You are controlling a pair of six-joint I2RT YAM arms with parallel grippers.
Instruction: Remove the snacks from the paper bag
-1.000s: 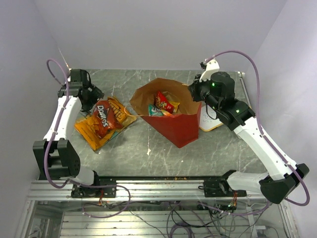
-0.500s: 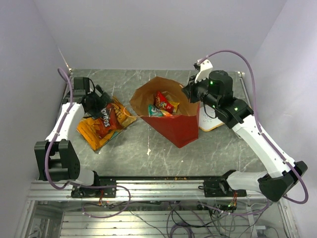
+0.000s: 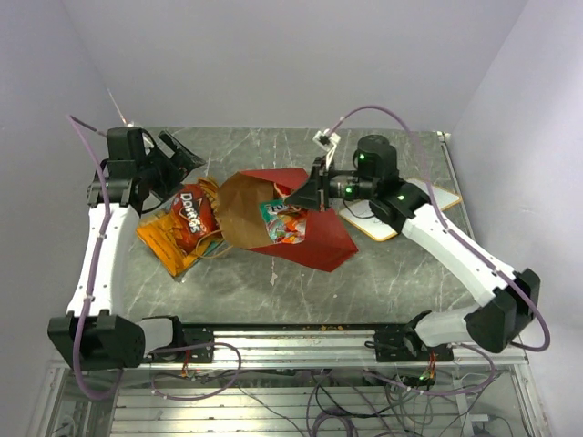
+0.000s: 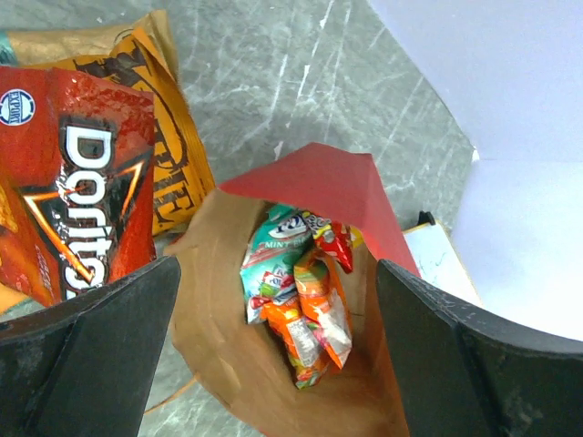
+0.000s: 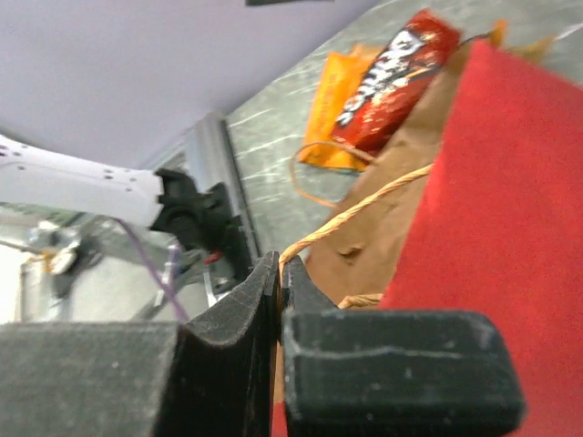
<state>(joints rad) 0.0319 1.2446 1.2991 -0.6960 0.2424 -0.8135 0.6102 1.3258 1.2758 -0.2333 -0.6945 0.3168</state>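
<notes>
The paper bag had tipped over leftward, with the right gripper clamped on its handle. Several packets remained inside. The Doritos bag and orange bags lay outside, left. Far left, the left gripper hung spread wide, empty.

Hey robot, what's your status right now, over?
Right gripper shut on the paper bag, bag tipped leftward. Left gripper open, facing its mouth. Small packets inside, Doritos bag already out. Mouth unobstructed.
</notes>
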